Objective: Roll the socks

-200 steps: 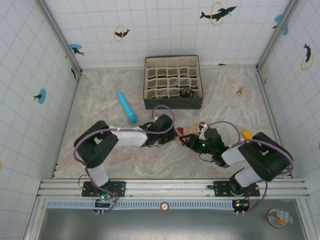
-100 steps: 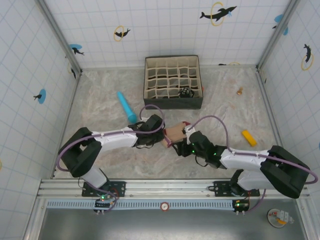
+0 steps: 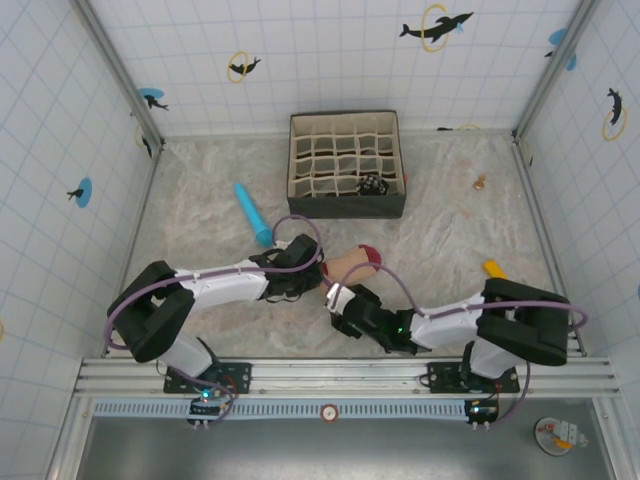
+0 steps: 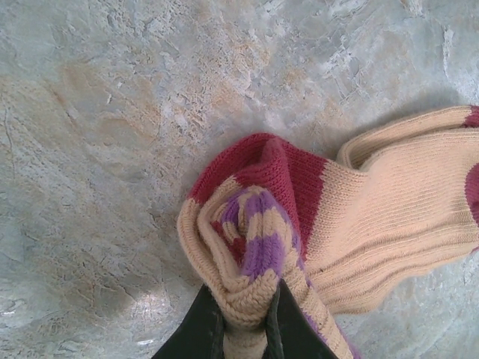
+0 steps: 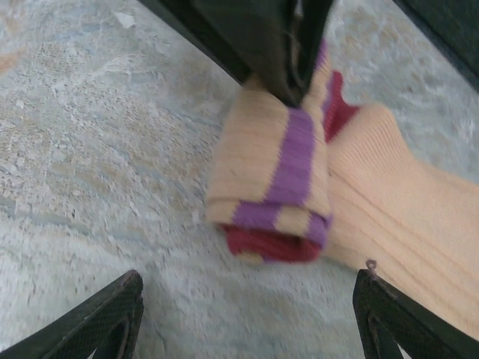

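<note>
White tiled walls (image 3: 330, 60) with dolphin stickers (image 3: 437, 25) close around the marbled grey-and-beige table (image 3: 200, 190) on three sides. We see the left arm (image 3: 215, 282) stretched low across the table toward the middle, and the right arm (image 3: 455, 322) reaching leftward to meet it. Against the far wall sits the dark organiser box (image 3: 346, 208), split by a cream grid into small compartments; in a near-row compartment toward its right end lies the black-and-white sock (image 3: 372, 185), bundled up. Near the middle of the table, between the two wrists, lies the peach sock (image 3: 352, 264), maroon at its far end and its striped cuff turned over into a short thick roll. From the left wrist we find the left gripper (image 4: 245, 307) pinched tight on that roll, its dark fingertips (image 4: 196, 329) pressing into the peach-and-purple cuff, while the rest of the sock runs off flat to the right. From the right wrist, the right gripper (image 5: 247, 288) stands with its fingers (image 5: 105, 321) wide apart and holding nothing, low over the table just short of the roll. Left of the box lies the blue cylinder (image 3: 253, 213), tilted, well apart from the peach sock. A yellow block (image 3: 493, 268) rests near the right wall, and a tiny tan object (image 3: 480, 183) sits right of the box.
</note>
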Motion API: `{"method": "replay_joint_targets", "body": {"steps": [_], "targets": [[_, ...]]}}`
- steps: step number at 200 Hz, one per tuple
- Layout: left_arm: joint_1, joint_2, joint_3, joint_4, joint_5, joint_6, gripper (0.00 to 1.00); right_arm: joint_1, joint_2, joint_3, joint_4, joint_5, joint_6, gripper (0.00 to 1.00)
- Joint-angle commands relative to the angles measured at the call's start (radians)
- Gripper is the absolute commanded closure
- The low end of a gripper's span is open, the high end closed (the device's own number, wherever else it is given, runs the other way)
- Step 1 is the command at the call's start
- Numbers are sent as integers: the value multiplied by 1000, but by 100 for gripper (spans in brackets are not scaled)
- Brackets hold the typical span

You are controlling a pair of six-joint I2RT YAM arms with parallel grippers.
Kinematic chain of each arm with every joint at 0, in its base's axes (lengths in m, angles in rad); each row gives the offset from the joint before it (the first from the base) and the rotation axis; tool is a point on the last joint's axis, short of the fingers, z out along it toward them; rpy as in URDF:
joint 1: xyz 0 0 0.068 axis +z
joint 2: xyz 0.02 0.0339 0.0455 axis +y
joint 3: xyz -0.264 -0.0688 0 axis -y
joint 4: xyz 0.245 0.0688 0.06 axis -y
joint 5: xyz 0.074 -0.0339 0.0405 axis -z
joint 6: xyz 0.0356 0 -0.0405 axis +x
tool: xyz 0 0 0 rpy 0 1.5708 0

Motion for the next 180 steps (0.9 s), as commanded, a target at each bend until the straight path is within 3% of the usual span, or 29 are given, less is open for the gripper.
{"method": "replay_joint_targets", "body": {"steps": [1,60,108,122,151,166,180], "targets": [[-1,21,-7,-52,33,-13,100,37,73,66,84,137,-123,25],[0,16,-9,-62,46,-10,100,44,217,118,157,184,-184,26],[0,22,-6,-62,56,-5,100,10,284,128,164,196,-149,39],[0,23,-7,-63,55,-5,100,2,294,126,164,180,-139,46],[1,26,-17,-62,51,-9,100,-6,322,141,135,171,-123,76],[4,26,-14,-84,34,-22,76,-6,322,136,130,170,-112,88],[9,22,-13,-94,30,-22,63,-11,316,126,127,149,-104,99]]}}
